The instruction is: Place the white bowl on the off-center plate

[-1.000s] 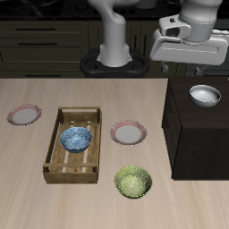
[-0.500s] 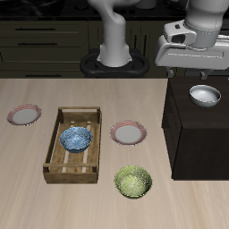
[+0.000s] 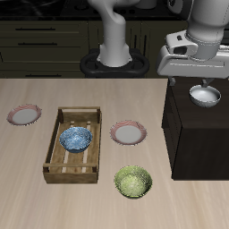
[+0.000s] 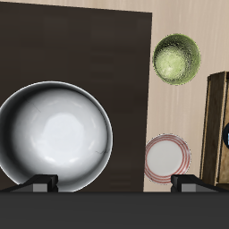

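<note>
Hand (image 3: 204, 82) open and empty, hanging right above white bowl (image 3: 205, 96) on the dark cabinet (image 3: 192, 134), likely lining up a rim grasp; off-center plate (image 3: 24, 114) well apart on the surface (image 3: 27, 188).

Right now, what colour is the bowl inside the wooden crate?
Blue with a mottled pattern: the blue bowl in the wooden crate, clearest in the exterior view.

A glossy, smooth glaze is shown by the white bowl (image 4: 55, 136), with a bright highlight inside. The dark box (image 4: 80, 49) under it is seen as matt, faintly grained wood. Pale planked wood is seen in the crate (image 3: 73, 146), and the tabletop (image 3: 36, 201) is rendered as light matt woodgrain.
</note>
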{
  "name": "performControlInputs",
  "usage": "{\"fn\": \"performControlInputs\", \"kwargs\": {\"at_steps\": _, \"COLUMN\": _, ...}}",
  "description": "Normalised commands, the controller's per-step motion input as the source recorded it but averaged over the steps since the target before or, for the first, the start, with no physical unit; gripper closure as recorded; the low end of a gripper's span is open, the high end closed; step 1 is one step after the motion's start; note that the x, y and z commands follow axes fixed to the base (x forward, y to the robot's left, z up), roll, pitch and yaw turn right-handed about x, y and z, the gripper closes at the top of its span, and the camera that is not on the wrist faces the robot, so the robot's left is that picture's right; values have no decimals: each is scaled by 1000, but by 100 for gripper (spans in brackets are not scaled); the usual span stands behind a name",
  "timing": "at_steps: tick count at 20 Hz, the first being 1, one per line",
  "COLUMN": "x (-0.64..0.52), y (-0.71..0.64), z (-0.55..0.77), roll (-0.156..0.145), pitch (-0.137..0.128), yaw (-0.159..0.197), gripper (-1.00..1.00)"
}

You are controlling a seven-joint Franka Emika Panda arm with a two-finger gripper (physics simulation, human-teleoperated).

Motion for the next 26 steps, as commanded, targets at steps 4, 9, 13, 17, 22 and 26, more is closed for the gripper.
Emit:
{"fn": "performControlInputs", "kwargs": {"at_steps": 4, "x": -14, "y": 78, "z": -298, "roll": 11, "pitch": 40, "yaw": 2, "gripper": -100}}
{"fn": "performControlInputs", "kwargs": {"at_steps": 9, "x": 43, "y": 12, "z": -235, "roll": -2, "pitch": 39, "yaw": 2, "gripper": -100}}
{"fn": "performControlInputs", "kwargs": {"at_steps": 13, "x": -1, "y": 45, "z": -196, "roll": 11, "pitch": 18, "yaw": 7, "gripper": -100}}
{"fn": "performControlInputs", "kwargs": {"at_steps": 17, "x": 58, "y": -31, "z": -164, "roll": -2, "pitch": 10, "yaw": -24, "gripper": -100}}
{"fn": "performControlInputs", "kwargs": {"at_steps": 22, "x": 25, "y": -26, "z": -169, "roll": 2, "pitch": 14, "yaw": -6, "gripper": -100}}
{"fn": "performControlInputs", "kwargs": {"at_steps": 26, "x": -65, "y": 16, "z": -334, "roll": 23, "pitch": 43, "yaw": -11, "gripper": -100}}
